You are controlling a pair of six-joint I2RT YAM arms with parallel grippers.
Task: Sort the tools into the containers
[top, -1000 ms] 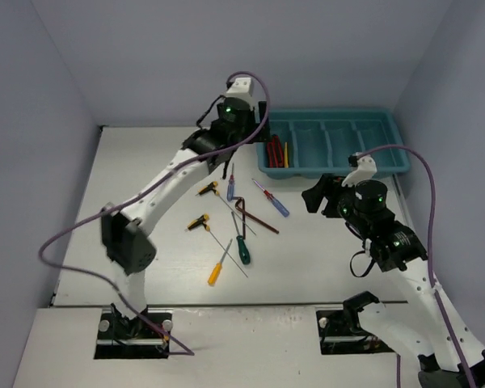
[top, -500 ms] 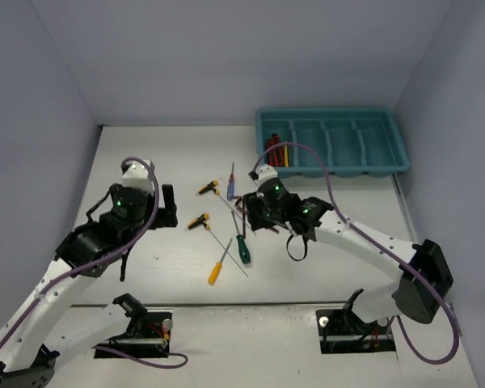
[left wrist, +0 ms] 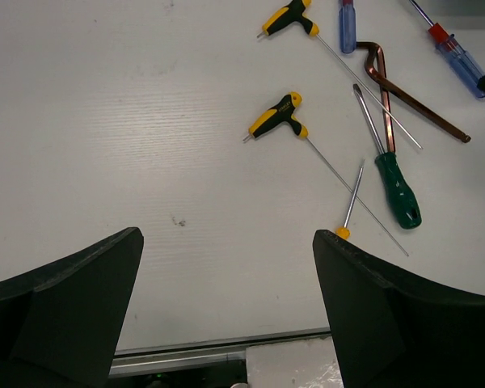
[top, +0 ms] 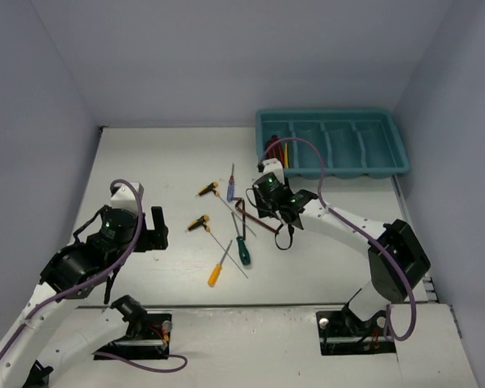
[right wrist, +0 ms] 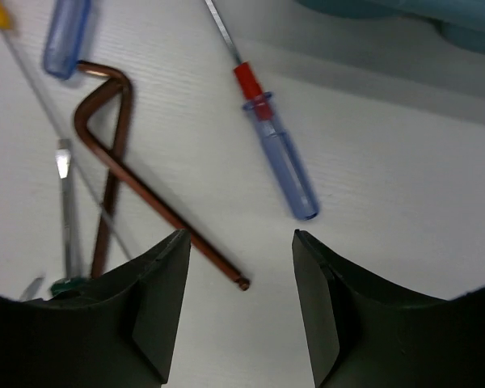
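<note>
Loose tools lie mid-table: two yellow-black T-handles (top: 208, 188) (top: 198, 221), a blue screwdriver (top: 230, 184), a dark brown hex key (top: 244, 212), a green screwdriver (top: 242, 249) and a yellow screwdriver (top: 217, 271). My right gripper (top: 267, 210) is open and empty, low over the table, with the hex key's end (right wrist: 241, 282) and the handle end of a red-collared blue screwdriver (right wrist: 279, 158) between its fingers (right wrist: 238, 242). My left gripper (top: 156, 228) is open and empty (left wrist: 226, 275), left of the tools. The teal tray (top: 388, 166) holds red pliers (top: 272, 150) in its left compartment.
The left wrist view shows a T-handle (left wrist: 279, 117), the green screwdriver (left wrist: 398, 190) and the hex key (left wrist: 388, 81) ahead to the right, with the table's near edge (left wrist: 186, 352) just below. Side walls stand on both sides.
The left arm has drawn back from the tray to the near left. The right arm has reached in over the hex key and red-collared screwdriver and come lower.
</note>
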